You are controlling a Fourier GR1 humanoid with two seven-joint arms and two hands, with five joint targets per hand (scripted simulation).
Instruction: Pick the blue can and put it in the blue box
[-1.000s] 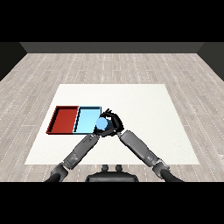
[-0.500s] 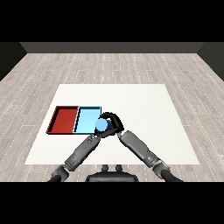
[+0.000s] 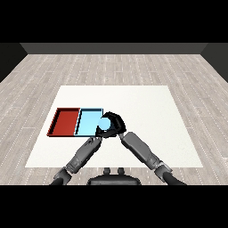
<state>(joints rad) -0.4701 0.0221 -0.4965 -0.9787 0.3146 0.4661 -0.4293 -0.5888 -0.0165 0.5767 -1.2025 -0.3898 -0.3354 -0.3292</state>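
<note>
The big white surface (image 3: 147,116) holds a red tray (image 3: 65,122) and a blue tray (image 3: 88,121), touching side by side. My right hand (image 3: 115,124) is curled round the blue can (image 3: 105,124), right at the blue tray's near right corner. My left hand is at the can's near left side; I cannot tell its state.

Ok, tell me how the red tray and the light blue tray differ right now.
The red tray lies farther left, away from both hands; the light blue tray lies beside the right hand, which holds the blue can at its right edge. Colour differs: red against light blue. Both are shallow, rectangular, and lie side by side.
</note>
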